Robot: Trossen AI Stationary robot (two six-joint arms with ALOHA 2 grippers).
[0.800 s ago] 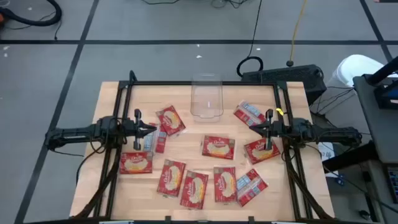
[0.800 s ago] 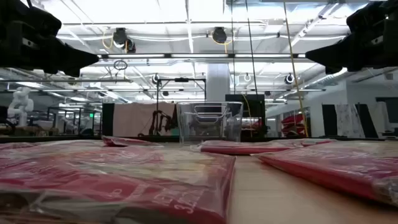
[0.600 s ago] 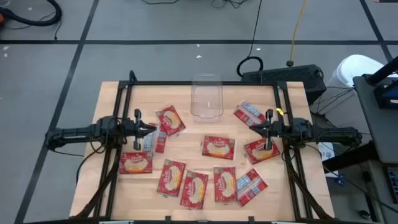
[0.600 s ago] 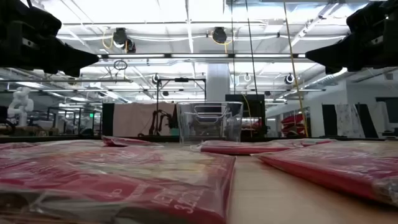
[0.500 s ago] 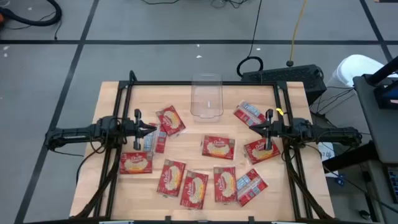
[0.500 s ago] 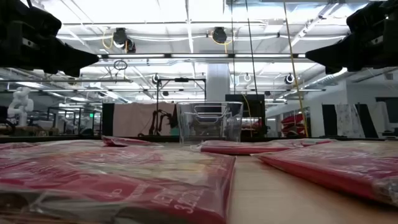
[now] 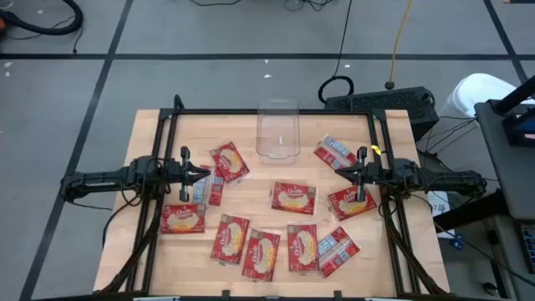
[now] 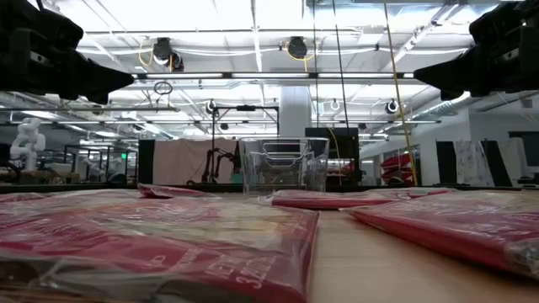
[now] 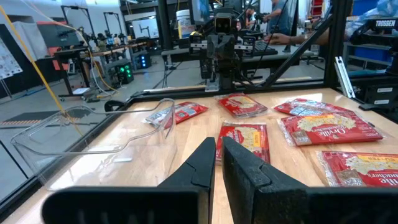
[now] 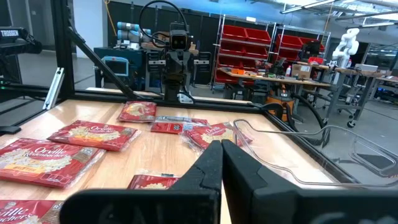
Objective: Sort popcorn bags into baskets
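Observation:
Several red popcorn bags lie flat and scattered on the wooden table; one is at the middle (image 7: 293, 197), one at the near edge (image 7: 262, 253), and one shows its silvery-blue side (image 7: 336, 152). The clear basket (image 7: 278, 134) stands at the far middle of the table, with nothing visible in it, and also shows in the low view (image 8: 284, 165). My left gripper (image 7: 207, 173) hovers shut over the left bags (image 9: 218, 158). My right gripper (image 7: 338, 171) hovers shut over the right side (image 10: 222, 155). Both point toward the table's middle.
A black frame (image 7: 267, 112) runs along the table's far edge and down both sides. Bare wood (image 7: 251, 192) lies between the basket and the middle bag. Cables and a dark box (image 7: 380, 104) sit on the floor beyond the far right corner.

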